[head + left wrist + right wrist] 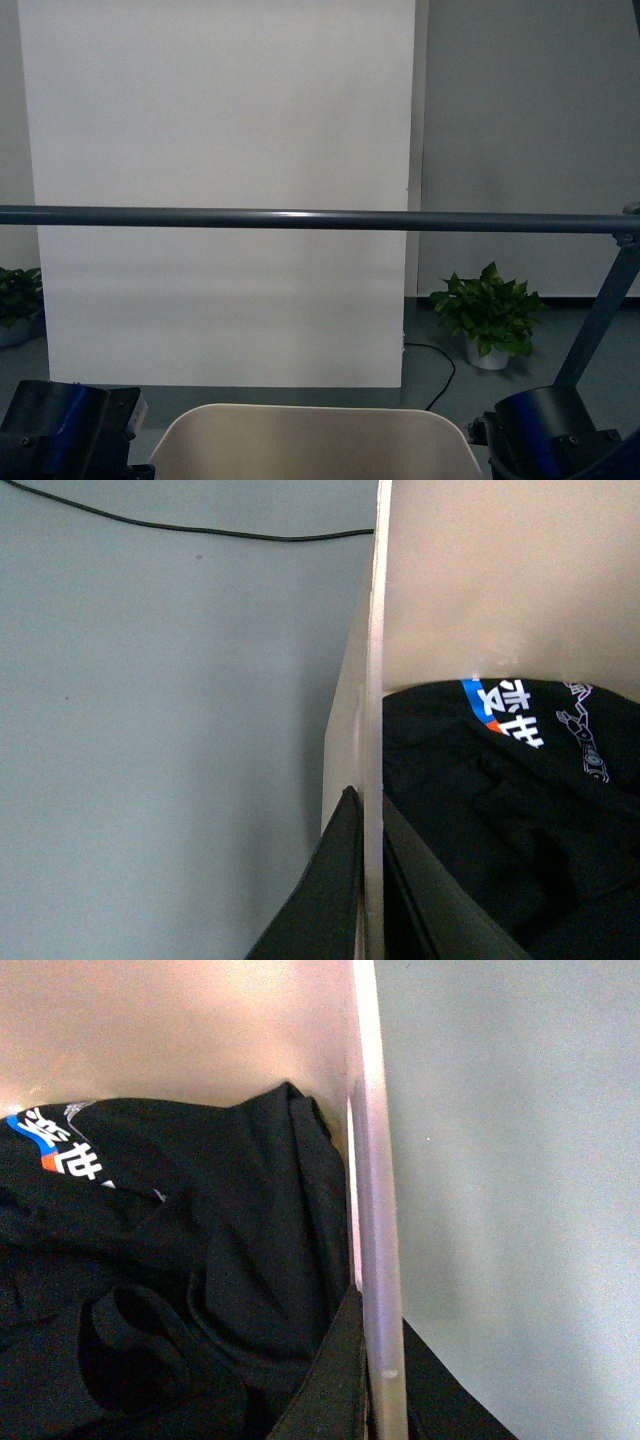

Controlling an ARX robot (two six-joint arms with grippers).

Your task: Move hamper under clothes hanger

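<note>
Front view: the cream-beige plastic hamper with rounded corners stands low in the middle, directly before the robot, between the left arm and the right arm; its long axis seems to run from side to side; a long grey metal rail crosses above it; I cannot tell whether this rail is part of the clothes hanger, so I cannot tell which way the hamper must go.

Left wrist view: the left gripper straddles the thin rim of the hamper's wall, one dark finger outside and one inside, closed on it as far as I can judge; a crumpled black garment with white and blue print lies inside; the grey floor is beside.

Right wrist view: the right gripper clamps the opposite wall in the same manner; both arms seem equally near, each at its own end.
</note>
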